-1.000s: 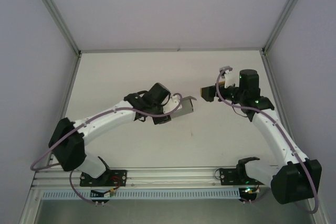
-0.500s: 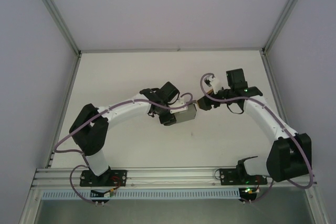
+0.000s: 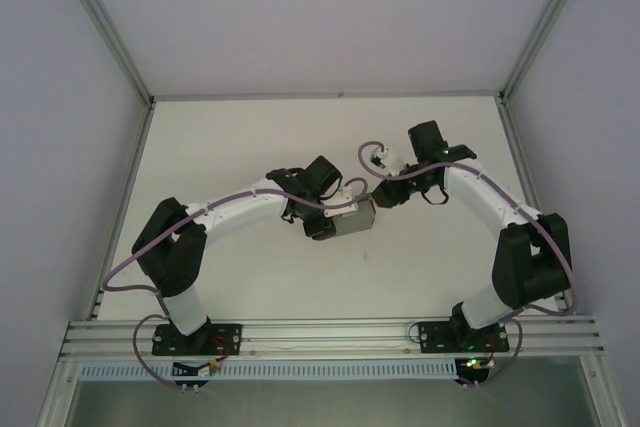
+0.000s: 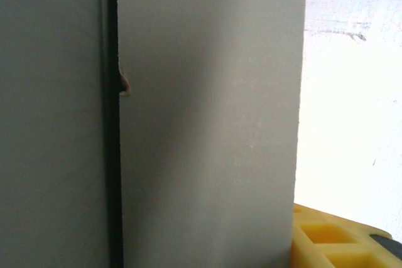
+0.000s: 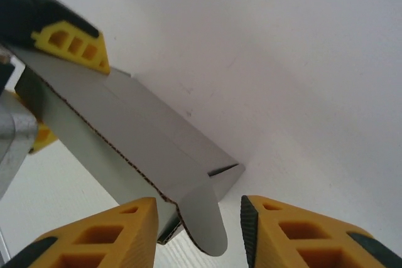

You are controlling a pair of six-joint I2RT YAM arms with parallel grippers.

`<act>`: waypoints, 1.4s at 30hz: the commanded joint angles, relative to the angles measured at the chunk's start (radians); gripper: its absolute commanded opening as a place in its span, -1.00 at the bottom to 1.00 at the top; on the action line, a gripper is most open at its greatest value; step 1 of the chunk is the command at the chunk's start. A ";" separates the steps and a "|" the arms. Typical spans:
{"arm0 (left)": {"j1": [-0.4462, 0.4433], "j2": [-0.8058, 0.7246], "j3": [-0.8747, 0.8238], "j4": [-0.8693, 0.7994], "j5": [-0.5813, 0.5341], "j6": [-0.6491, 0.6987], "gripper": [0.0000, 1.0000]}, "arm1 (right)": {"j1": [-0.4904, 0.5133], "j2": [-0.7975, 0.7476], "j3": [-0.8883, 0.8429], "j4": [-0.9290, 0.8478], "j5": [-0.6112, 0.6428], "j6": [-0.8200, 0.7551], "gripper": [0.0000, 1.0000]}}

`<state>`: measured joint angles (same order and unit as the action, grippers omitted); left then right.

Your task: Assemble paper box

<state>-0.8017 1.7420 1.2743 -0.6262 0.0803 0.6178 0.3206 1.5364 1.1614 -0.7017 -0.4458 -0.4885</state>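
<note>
Top cam: your left claw (image 3: pixel 328 222) is gripping the paper box (image 3: pixel 352 218) near the middle of the worktop (image 3: pixel 250 147). Right wrist cam is adding detail: right claw (image 5: pixel 198 218) closing around the box's rounded flap (image 5: pixel 201 208).

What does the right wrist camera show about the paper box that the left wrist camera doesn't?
Right wrist view: a rounded tuck flap between the fingers of the open right end effector, with the left end effector clamping the far end. Left wrist view: a close-up dark seam between panels, with a small nick. Both: the grey paper box over the white table.
</note>
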 commanded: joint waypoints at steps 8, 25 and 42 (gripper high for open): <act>0.009 0.019 0.025 -0.011 -0.004 0.003 -0.04 | 0.053 0.012 0.024 -0.011 0.101 0.123 -0.78; 0.013 0.035 0.031 0.015 -0.011 -0.015 0.03 | 0.179 -0.239 -0.376 0.497 0.391 0.725 -0.95; 0.030 -0.049 0.018 0.065 -0.042 -0.107 1.00 | 0.301 -0.267 -0.528 0.649 0.625 0.769 -0.96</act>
<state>-0.7856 1.7554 1.2873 -0.5892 0.0547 0.5549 0.6006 1.2663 0.6662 0.0177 0.1162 0.2371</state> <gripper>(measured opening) 0.981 0.046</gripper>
